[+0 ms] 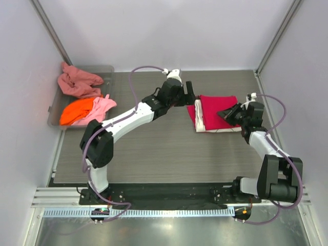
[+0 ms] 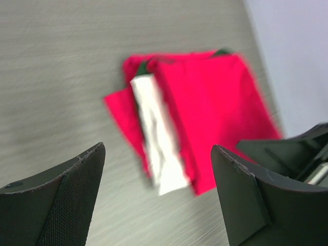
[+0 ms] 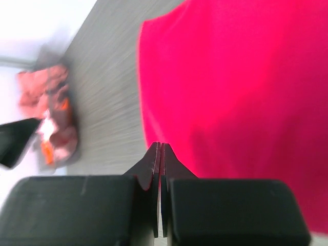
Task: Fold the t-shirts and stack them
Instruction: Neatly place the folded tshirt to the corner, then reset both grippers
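Folded stack, right of centre on the table (image 1: 154, 148): red shirt (image 1: 218, 108) flat on top; cream shirt (image 1: 199, 120) showing as a strip near the left edge, red cloth on both sides of it; dark green shirt (image 2: 142, 65) a sliver at the far edge (left wrist view only). Crumpled in the bin (image 1: 105, 68), far left: salmon-pink shirt (image 1: 77, 82), orange shirt (image 1: 76, 111), and light pink shirt (image 1: 100, 108), which spills over the rim.

The folded t-shirts (image 1: 212, 105) lie stacked on the table (image 1: 164, 148) between the two grippers. They are just right of the left gripper (image 1: 191, 95), and the right gripper (image 1: 223, 114) is over their right part. The bin (image 1: 53, 111) sits well left of the left gripper. The loose t-shirts (image 1: 77, 84) lie in it, one draped over its rim.
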Controlling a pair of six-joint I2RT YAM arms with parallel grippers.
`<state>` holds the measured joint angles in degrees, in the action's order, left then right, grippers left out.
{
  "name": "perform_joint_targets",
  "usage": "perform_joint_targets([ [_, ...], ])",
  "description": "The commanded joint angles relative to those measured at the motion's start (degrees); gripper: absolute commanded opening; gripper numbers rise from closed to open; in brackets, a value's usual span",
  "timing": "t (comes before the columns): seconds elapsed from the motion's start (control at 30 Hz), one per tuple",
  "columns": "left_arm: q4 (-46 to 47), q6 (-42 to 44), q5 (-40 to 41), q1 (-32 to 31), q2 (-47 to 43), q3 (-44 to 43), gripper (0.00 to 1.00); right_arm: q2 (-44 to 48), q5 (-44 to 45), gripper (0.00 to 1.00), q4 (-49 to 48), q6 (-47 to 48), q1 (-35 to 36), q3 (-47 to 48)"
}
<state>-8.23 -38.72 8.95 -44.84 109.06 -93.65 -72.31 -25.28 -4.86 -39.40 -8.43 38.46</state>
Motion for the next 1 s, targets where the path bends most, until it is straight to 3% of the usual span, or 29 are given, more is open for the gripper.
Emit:
perform_joint_targets([
  [0.0, -5.4, 5.3, 2.7, 0.5, -4.8, 4.4, 0.85, -1.1, -10.6, 0.01, -21.7, -6.4, 0.9, -3.9],
  [0.2, -6.6, 6.8, 7.3, 1.9, -13.5, 16.2, 0.86, -6.7, -9.1, 0.01, -34.6, -7.5, 0.9, -11.1],
  [0.33, -7.9, 5.4, 8.3, 2.7, -18.0, 22.4, 1.00, -12.0, -6.9, 0.01, -42.6, -7.2, 1.0, -14.6],
  [0.47, -6.0, 5.2, 13.4, 3.1, -24.3, 31.1, 1.00, -14.9, -7.4, 0.01, -45.7, -8.5, 1.0, -14.3],
  [0.57, -5.9, 4.9, 16.4, 3.8, -27.0, 36.1, 1.00, -8.4, -4.0, 0.01, -38.7, -3.5, 2.3, -12.6],
  [0.63, -5.7, 6.0, 17.7, 3.9, -29.4, 37.8, 1.00, -0.4, 2.0, 0.02, -24.9, 3.8, 7.6, -8.9],
  [0.67, -5.8, 7.0, 17.9, 3.9, -30.1, 39.5, 0.99, 2.2, 8.0, 0.08, -18.2, 5.9, 10.4, -6.6],
  [0.73, -5.7, 7.3, 17.9, 3.9, -32.4, 41.1, 1.00, 7.0, 11.7, 0.15, -14.1, 9.5, 17.6, -4.7],
  [0.83, -3.4, 7.3, 17.0, 3.4, -36.4, 46.2, 1.00, 9.7, 16.0, 0.42, -8.5, 12.8, 24.3, -1.8],
  [0.97, 1.4, 8.7, 16.7, 3.3, -42.2, 53.2, 1.00, 6.9, 23.9, 0.47, -0.3, 15.7, 31.1, 1.8],
])
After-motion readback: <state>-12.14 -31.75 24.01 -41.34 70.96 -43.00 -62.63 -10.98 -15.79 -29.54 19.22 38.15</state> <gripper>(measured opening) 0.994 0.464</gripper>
